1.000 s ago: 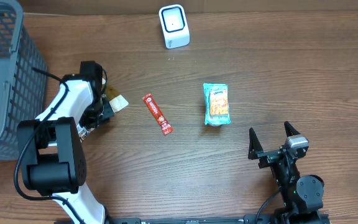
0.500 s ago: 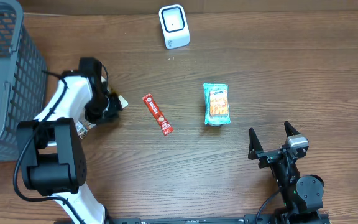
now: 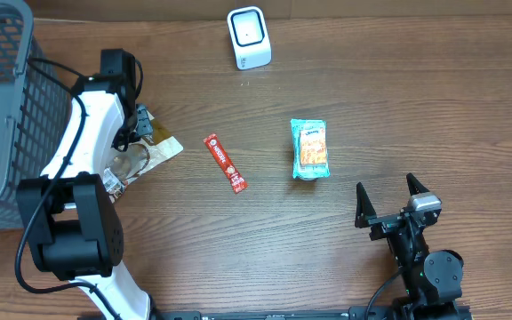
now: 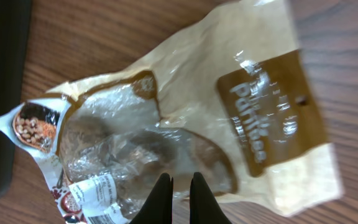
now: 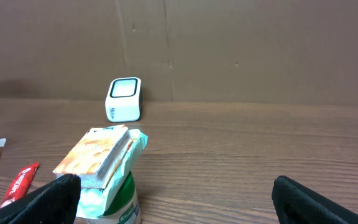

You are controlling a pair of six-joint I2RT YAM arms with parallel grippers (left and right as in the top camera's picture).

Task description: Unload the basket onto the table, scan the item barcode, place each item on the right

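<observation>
A clear and tan snack bag [image 3: 148, 156] with a brown header lies at the table's left; in the left wrist view the bag [image 4: 166, 118] fills the frame, its white printed label [image 4: 95, 194] at lower left. My left gripper [image 3: 140, 124] sits at the bag's near edge, and in its own view the left gripper [image 4: 180, 182] has its black fingers shut above the bag, holding nothing. The white scanner [image 3: 249, 37] stands at the table's back and shows as a small box [image 5: 124, 98] in the right wrist view. My right gripper [image 3: 386, 188] rests open near the front right, nothing between its fingers [image 5: 55, 194].
A grey mesh basket [image 3: 7, 107] stands at the left edge. A red stick packet [image 3: 225, 164] lies mid-table. A teal snack packet [image 3: 309, 148] lies right of it, just ahead of the right gripper [image 5: 176, 202]. A cardboard wall runs behind the scanner.
My left arm has swung back and away from the front edge, uncovering most of the bag, and its fingers have closed. The right arm has not moved.
</observation>
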